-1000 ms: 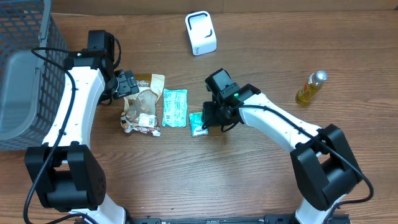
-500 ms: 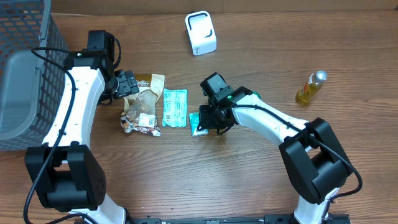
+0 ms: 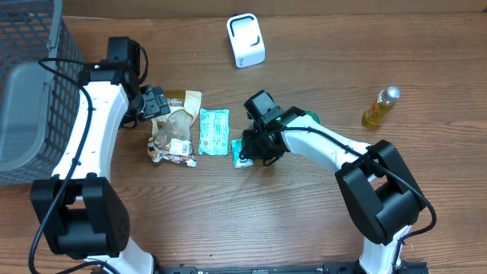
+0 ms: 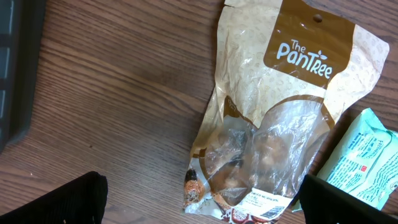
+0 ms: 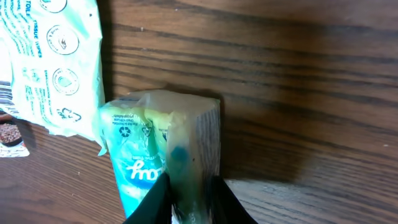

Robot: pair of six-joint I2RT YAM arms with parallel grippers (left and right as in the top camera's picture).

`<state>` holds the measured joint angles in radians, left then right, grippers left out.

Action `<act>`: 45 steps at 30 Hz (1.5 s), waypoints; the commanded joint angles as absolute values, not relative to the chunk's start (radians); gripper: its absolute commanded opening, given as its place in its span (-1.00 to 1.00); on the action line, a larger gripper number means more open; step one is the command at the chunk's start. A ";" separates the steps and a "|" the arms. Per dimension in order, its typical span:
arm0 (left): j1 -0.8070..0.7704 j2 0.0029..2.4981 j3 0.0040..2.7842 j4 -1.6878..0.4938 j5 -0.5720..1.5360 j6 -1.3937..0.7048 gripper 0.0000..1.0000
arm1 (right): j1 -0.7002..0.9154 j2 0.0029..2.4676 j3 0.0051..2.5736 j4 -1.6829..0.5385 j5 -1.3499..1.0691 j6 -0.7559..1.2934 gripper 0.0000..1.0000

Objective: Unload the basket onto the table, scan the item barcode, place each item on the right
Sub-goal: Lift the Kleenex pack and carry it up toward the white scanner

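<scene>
We see our right gripper (image 5: 188, 186) down low on the table (image 3: 228, 221). Its two fingers (image 5: 155, 200) pinch the end of the small green pack (image 5: 158, 143), one on each side. So the pack is held, but it lies on the wood and is not lifted yet. This is the thing we think needs scanning.

The grip is only on the tip, and the wrapper looks soft and shiny. It could slip out when we lift, or it could bend and hide the barcode. We cannot see a barcode on the pack from here, so it may end up facing the wrong way.

Just beside it lies the bigger green pack (image 3: 214, 131). It is so close that our gripper could bump it.

A bit farther, our left gripper (image 4: 202, 196) hangs wide open over the brown snack bag (image 4: 273, 124) and holds nothing.

Farther still stands a yellow bottle (image 3: 380, 106), off to the side. At the far edge sits the white box (image 3: 246, 39), which we think is the scanner. It is well apart, so a loose pack could drop on the way.
</scene>
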<state>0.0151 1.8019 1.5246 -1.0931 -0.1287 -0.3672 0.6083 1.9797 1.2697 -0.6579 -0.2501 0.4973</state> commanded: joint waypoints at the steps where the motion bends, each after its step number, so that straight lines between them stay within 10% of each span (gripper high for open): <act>1: 0.019 1.812 1.519 -1.095 -0.138 -0.374 0.99 | 0.605 2.011 1.263 -0.664 -0.264 0.498 -0.79; 25: 0.019 1.812 1.519 -1.095 -0.138 -0.374 0.99 | 0.474 1.856 1.264 -0.629 -1.558 -0.022 -0.93; 45: 0.019 1.812 1.519 -1.095 -0.138 -0.374 0.99 | 0.475 1.856 1.264 -0.633 -1.364 -0.031 -0.93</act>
<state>0.0151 1.8019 1.5246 -1.0931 -0.1287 -0.3672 0.4782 1.8820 1.2675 -0.6353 -1.4937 -0.0193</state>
